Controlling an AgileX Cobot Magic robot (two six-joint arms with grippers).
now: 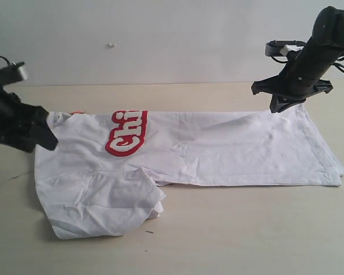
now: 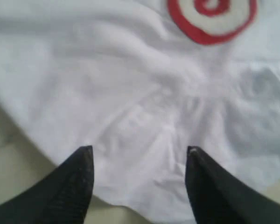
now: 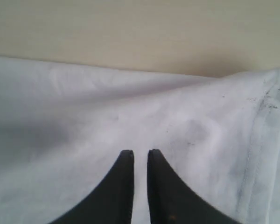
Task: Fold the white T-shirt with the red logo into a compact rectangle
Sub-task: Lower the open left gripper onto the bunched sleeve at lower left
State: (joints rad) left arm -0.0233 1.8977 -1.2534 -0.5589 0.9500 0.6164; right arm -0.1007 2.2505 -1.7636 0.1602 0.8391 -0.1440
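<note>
The white T-shirt (image 1: 218,149) lies folded lengthwise across the table, neck end at the left and hem at the right. Its red logo (image 1: 126,133) shows only partly, reading "Chi", next to the fold. A rumpled sleeve (image 1: 126,195) sticks out at the front left. My left gripper (image 1: 46,136) hovers at the shirt's left edge. In the left wrist view it (image 2: 140,149) is open over white cloth (image 2: 130,84), with a curl of the logo (image 2: 210,18) beyond. My right gripper (image 1: 280,106) sits at the far right corner. Its tips (image 3: 140,151) are nearly together over the cloth (image 3: 84,116), holding nothing.
The beige table (image 1: 246,229) runs past the shirt on all sides, with a white wall (image 1: 160,40) behind. An orange neck tag (image 1: 75,113) peeks out at the collar. The stitched hem (image 3: 263,140) runs beside the right gripper.
</note>
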